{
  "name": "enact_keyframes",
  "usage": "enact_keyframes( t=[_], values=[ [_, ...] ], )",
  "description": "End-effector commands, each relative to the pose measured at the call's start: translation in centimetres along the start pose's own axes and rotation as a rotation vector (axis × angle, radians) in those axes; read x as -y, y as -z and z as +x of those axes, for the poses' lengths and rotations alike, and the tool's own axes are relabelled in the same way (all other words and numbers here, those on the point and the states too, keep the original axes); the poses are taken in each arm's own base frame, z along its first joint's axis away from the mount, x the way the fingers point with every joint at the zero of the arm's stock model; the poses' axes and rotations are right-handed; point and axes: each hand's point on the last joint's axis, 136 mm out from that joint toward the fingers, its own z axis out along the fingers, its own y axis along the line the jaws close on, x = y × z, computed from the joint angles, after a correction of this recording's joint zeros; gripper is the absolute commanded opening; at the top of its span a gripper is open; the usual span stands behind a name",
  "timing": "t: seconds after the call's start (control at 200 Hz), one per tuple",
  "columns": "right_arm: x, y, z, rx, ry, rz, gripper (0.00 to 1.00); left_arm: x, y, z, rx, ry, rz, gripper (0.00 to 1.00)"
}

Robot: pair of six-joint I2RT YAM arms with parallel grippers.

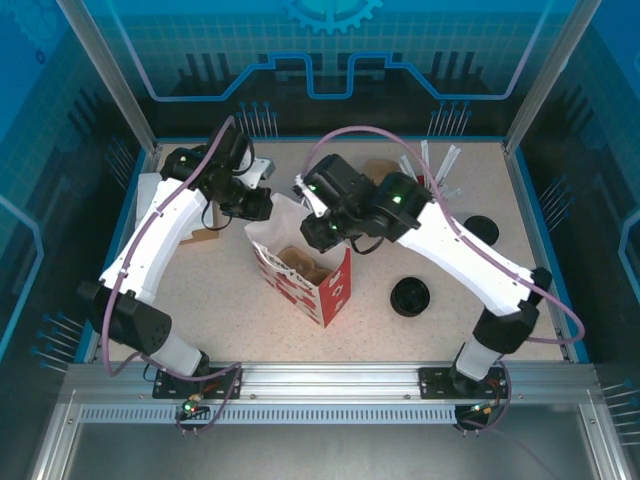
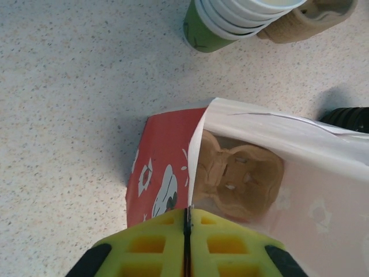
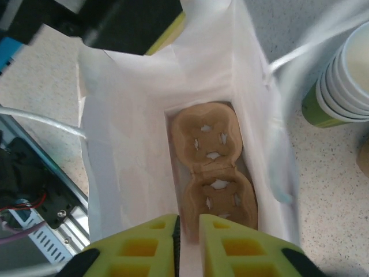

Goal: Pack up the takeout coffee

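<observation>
From above, the paper bag (image 1: 318,290) stands open mid-surface (image 1: 200,310) with the left hand (image 1: 264,203) and right hand (image 1: 318,232) at its rim. The takeout coffee (image 1: 410,297), showing its black lid, stands on the surface right of the bag, apart from it.

On the left wrist, the left hand (image 2: 187,211) is pinched tight on the bag's (image 2: 161,167) edge; a cardboard cup carrier (image 2: 236,179) lies inside.

On the right wrist, the right hand (image 3: 188,220) is narrowed over the bag's (image 3: 132,144) opening, above the carrier (image 3: 210,167).
</observation>
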Motion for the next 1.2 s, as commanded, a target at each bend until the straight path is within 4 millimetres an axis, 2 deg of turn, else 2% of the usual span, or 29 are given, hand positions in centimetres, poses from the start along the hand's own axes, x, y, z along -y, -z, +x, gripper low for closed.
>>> enact_keyframes(
  t=[0.0, 0.16, 0.37, 0.72, 0.99, 1.196],
  values=[
    [-0.4, -1.1, 0.7, -0.059, 0.034, 0.028, 0.15, 0.9, -0.4, 0.0, -0.005, -0.018, 0.064, 0.07],
    [-1.1, -4.4, 1.8, -0.141, 0.089, 0.041, 0.16, 1.2, -0.3, -0.2, 0.001, -0.028, 0.081, 0.05],
    [-0.4, -7.7, 2.8, -0.191, 0.149, 0.060, 0.16, 1.4, -0.5, -0.3, 0.005, -0.032, 0.096, 0.04],
    [1.8, -10.6, 5.6, -0.286, 0.121, 0.075, 0.16, 1.5, -0.5, -0.2, 0.002, -0.039, 0.102, 0.03],
    [3.8, -12.9, 6.9, -0.364, 0.131, 0.142, 0.16, 1.8, -0.7, -0.3, 0.005, -0.031, 0.121, 0.02],
    [4.4, -14.4, 7.6, -0.397, 0.142, 0.155, 0.16, 1.7, -0.8, -0.2, 0.005, -0.029, 0.123, 0.02]
  ],
)
